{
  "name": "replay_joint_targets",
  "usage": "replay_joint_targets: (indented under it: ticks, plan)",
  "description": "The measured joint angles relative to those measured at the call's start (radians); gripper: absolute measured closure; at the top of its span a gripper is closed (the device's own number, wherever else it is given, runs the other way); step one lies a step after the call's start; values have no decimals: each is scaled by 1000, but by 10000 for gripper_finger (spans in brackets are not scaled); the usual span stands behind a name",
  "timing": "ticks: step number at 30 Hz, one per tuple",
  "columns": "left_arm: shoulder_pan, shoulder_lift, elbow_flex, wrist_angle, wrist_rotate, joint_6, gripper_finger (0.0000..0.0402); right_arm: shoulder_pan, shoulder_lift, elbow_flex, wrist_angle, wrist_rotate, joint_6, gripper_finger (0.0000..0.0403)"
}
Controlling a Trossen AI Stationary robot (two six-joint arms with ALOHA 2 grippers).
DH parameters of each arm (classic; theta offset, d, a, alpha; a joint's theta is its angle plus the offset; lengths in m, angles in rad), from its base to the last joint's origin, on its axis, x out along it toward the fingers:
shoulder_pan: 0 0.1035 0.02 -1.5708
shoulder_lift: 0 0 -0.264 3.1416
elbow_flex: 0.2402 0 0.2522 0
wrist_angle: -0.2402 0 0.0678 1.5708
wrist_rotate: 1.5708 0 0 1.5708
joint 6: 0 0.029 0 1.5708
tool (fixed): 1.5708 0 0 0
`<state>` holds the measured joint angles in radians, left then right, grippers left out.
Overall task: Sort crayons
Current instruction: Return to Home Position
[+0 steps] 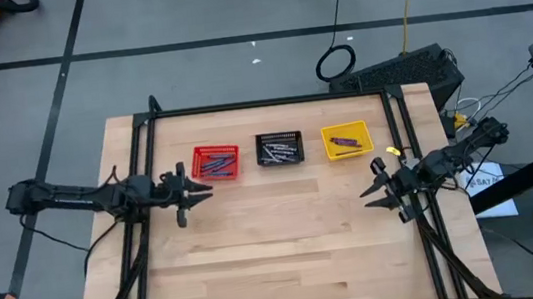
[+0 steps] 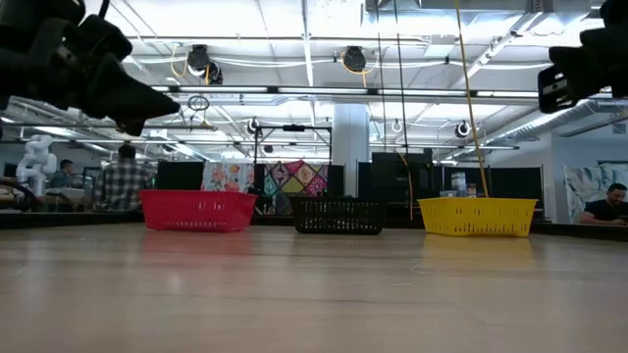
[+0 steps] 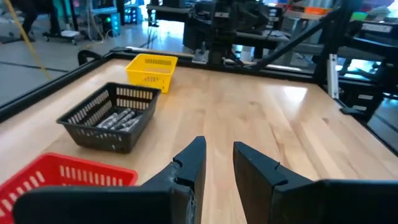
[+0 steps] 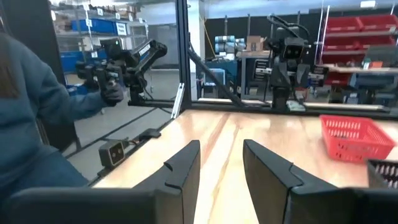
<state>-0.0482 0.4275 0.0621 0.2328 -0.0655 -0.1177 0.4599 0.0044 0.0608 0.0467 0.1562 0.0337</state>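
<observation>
Three small baskets stand in a row at the table's far side. The red basket [image 1: 216, 162] holds blue crayons [image 1: 214, 162]. In the black basket [image 1: 279, 149] lie grey crayons [image 3: 115, 119], and in the yellow basket [image 1: 347, 140] a purple crayon [image 1: 344, 141]. My left gripper [image 1: 200, 185] hovers open just near of the red basket, pointing level toward the table's right, with nothing between its fingers [image 3: 198, 155]. My right gripper [image 1: 371, 184] hovers open near the table's right edge, below the yellow basket in the high view, with nothing between its fingers.
Bare wood stretches across the middle and near half of the table [image 1: 278, 249]. A black frame [image 1: 271, 102] runs along the far edge and down both sides. A person in a blue sleeve [image 4: 37, 118] stands beyond the table's edge in the right wrist view.
</observation>
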Motion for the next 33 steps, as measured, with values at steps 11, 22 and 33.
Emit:
replay_joint_targets:
  ticks: [11,22,33]
  plan:
    - [-64,-21,-55,-1,8,53,317,0,0,-42,40,1,28,293]
    - [-72,-21,-55,-12,8,14,317,0,6,-43,3,-1,-41,293]
    - [-72,-21,-56,-11,8,-59,317,0,10,-45,-5,-4,-24,293]
